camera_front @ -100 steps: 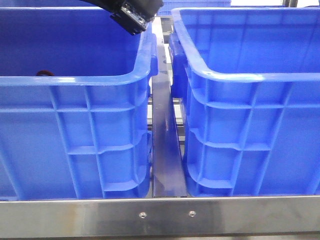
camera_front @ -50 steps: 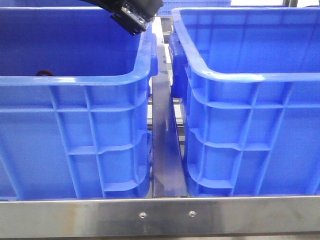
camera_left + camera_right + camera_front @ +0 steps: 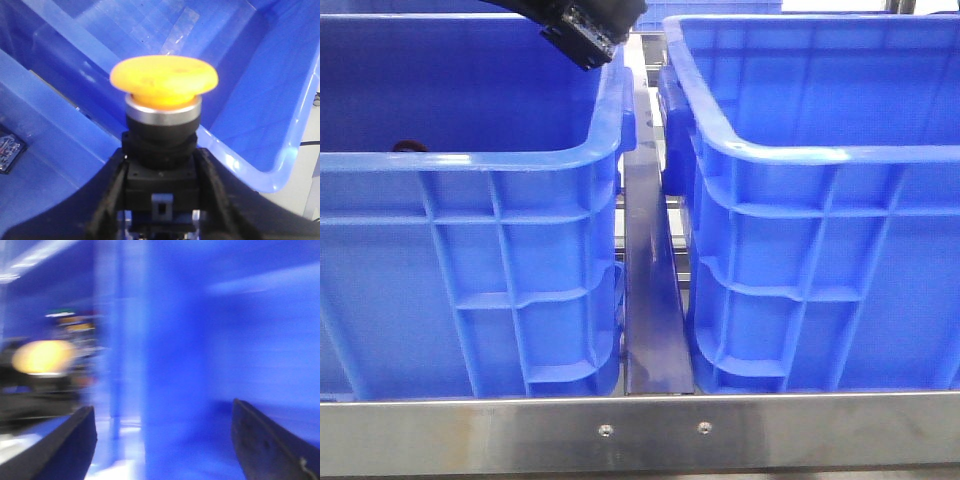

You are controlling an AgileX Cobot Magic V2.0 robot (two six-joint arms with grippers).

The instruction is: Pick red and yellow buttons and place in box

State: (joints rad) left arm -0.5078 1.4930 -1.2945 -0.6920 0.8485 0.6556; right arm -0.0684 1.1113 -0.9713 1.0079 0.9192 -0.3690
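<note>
The left gripper (image 3: 162, 200) has its jaws clamped on the black body of the yellow button (image 3: 164, 82), whose orange-yellow cap and silvery collar stand clear above the fingers, over the inside of a blue crate (image 3: 260, 100). The right gripper (image 3: 162, 440) has its jaws spread wide with nothing between them; its view is blurred blue. From the front, two blue crates sit side by side, the left crate (image 3: 470, 250) and the right crate (image 3: 820, 250), behind a metal rail (image 3: 650, 432)
</note>
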